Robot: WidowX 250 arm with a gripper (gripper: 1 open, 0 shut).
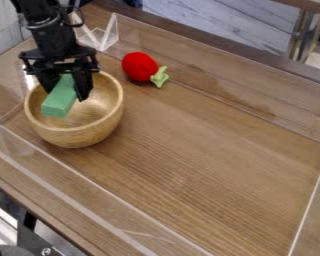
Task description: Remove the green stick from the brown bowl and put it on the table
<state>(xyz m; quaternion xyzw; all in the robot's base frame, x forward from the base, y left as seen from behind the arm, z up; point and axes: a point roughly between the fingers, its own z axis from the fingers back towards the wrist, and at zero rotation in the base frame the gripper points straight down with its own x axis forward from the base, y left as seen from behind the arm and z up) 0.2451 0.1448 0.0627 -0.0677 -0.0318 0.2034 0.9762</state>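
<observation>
My end effector (pixel 61 76) is at the brown bowl (pixel 75 115), its fingers down over the far part of the opening, on either side of the upper end of the green stick (pixel 59 99). I cannot tell whether I have the stick gripped or merely stand around it. The stick is within the bowl's outline, toward its left side in the view, tilted, with its lower end toward the near wall; whether that end touches the wood I cannot make out. The bowl sits upright on the table (pixel 210 135), near the clear wall along the left of the view. Beyond the bowl and to its right in the view, apart from it, lies a red strawberry toy (pixel 140 66) with a small green leaf (pixel 160 77).
</observation>
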